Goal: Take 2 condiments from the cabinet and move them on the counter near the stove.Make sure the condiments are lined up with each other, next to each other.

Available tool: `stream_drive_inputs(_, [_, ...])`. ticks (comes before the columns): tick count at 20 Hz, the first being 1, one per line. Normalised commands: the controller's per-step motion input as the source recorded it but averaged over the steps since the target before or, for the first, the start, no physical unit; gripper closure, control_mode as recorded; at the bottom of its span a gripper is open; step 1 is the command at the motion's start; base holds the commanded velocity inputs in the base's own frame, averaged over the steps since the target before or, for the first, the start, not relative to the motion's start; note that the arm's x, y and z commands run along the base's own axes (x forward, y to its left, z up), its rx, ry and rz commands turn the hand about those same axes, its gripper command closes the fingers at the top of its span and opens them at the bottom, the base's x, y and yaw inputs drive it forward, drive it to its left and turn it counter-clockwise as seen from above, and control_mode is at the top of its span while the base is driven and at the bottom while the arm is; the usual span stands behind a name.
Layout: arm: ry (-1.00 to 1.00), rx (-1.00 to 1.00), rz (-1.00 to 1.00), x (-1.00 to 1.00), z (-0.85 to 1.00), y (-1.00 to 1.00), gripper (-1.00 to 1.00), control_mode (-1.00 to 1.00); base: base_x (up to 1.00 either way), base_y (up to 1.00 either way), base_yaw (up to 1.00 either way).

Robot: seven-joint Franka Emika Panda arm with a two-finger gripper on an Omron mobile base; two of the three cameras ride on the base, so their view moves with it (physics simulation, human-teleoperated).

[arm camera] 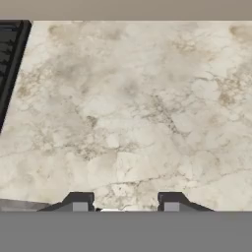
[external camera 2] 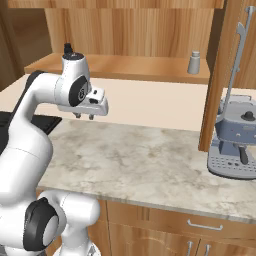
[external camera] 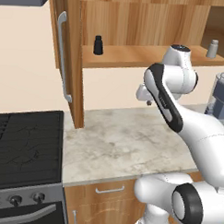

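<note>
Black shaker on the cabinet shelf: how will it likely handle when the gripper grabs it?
The black shaker stands upright, tall for its small base, so a sideways nudge may tip it. It looks rigid and probably light. Its narrower cap suggests gripping the wider body.

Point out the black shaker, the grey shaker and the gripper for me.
black shaker (external camera: 98, 46), left base view, on its body.
grey shaker (external camera 2: 194, 63), right base view, on its body.
gripper (external camera 2: 84, 116), right base view, between its fingertips.
</note>
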Motion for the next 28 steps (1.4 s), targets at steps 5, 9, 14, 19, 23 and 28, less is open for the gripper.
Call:
stream_drive_inputs(5, [-0.10, 0.00, 0.01, -0.07, 0.00, -0.01, -1.00, -1.00, 0.00, 0.00, 0.00])
stream_drive_inputs(9, [-0.30, -0.12, -0.05, -0.05, 0.01, -0.36, -1.00, -1.00, 0.00, 0.00, 0.00])
stream_drive_inputs(14, [-0.25, -0.12, -0.21, 0.00, 0.20, -0.47, -1.00, -1.00, 0.00, 0.00, 0.00])
stream_drive_inputs(19, [-0.17, -0.03, -0.26, 0.00, 0.56, -0.49, -1.00, -1.00, 0.00, 0.00, 0.00])
stream_drive_inputs(23, [-0.06, 0.00, -0.29, 0.01, 0.66, -0.44, -1.00, -1.00, 0.00, 0.00, 0.00])
stream_drive_inputs(28, [-0.05, 0.00, -0.24, 0.03, 0.59, -0.53, -1.00, -1.00, 0.00, 0.00, 0.00])
